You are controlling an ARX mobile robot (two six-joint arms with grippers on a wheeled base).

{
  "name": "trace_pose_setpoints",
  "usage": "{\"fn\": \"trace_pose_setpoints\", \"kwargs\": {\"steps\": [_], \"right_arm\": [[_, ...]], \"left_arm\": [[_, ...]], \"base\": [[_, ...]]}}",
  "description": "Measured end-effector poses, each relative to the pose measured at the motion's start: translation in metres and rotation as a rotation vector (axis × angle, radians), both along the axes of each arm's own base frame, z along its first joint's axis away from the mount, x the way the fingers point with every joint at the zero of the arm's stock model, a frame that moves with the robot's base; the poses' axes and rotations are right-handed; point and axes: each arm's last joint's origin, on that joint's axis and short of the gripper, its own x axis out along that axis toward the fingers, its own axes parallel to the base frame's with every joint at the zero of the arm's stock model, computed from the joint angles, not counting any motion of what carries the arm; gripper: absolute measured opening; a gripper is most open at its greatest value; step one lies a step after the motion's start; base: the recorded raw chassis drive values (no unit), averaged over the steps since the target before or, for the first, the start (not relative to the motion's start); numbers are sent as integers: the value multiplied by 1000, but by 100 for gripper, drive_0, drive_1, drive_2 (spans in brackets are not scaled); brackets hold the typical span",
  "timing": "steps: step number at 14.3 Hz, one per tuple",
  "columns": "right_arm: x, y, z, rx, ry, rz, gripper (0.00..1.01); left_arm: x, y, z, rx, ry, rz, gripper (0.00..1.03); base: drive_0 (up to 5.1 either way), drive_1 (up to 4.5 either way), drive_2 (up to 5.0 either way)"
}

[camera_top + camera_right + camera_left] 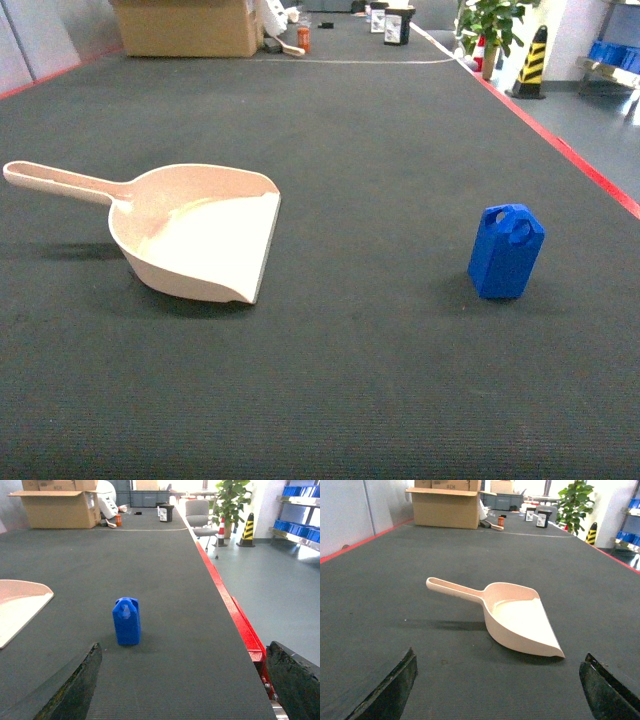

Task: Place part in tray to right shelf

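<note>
The blue part point(507, 251) stands upright on the dark mat at the right, loop end up; it also shows as the part point(127, 621) in the right wrist view. The beige tray point(200, 235) lies to the left, handle pointing left, flat lip facing right, nothing in it; the tray point(515, 617) also appears in the left wrist view. My left gripper point(497, 687) is open, short of the tray's lip. My right gripper point(185, 680) is open, with the part ahead and to the left of its gap. Neither gripper shows in the head view. The right shelf is in view.
A red edge strip point(227, 607) bounds the mat on the right, with floor beyond. A cardboard box point(185, 27) and small items stand at the far end. A potted plant point(492, 30), a striped cone point(530, 62) and blue crates point(300, 527) on racks stand far right.
</note>
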Motion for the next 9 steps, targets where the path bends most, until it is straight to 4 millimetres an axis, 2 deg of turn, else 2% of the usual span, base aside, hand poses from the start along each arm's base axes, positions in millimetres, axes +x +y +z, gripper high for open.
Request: {"fn": "trace_pose_setpoints", "kwargs": {"steps": [9], "right_arm": [[0, 0, 0, 0, 0, 0, 98]], "left_arm": [[0, 0, 0, 0, 0, 0, 98]], "base": [[0, 0, 0]]}}
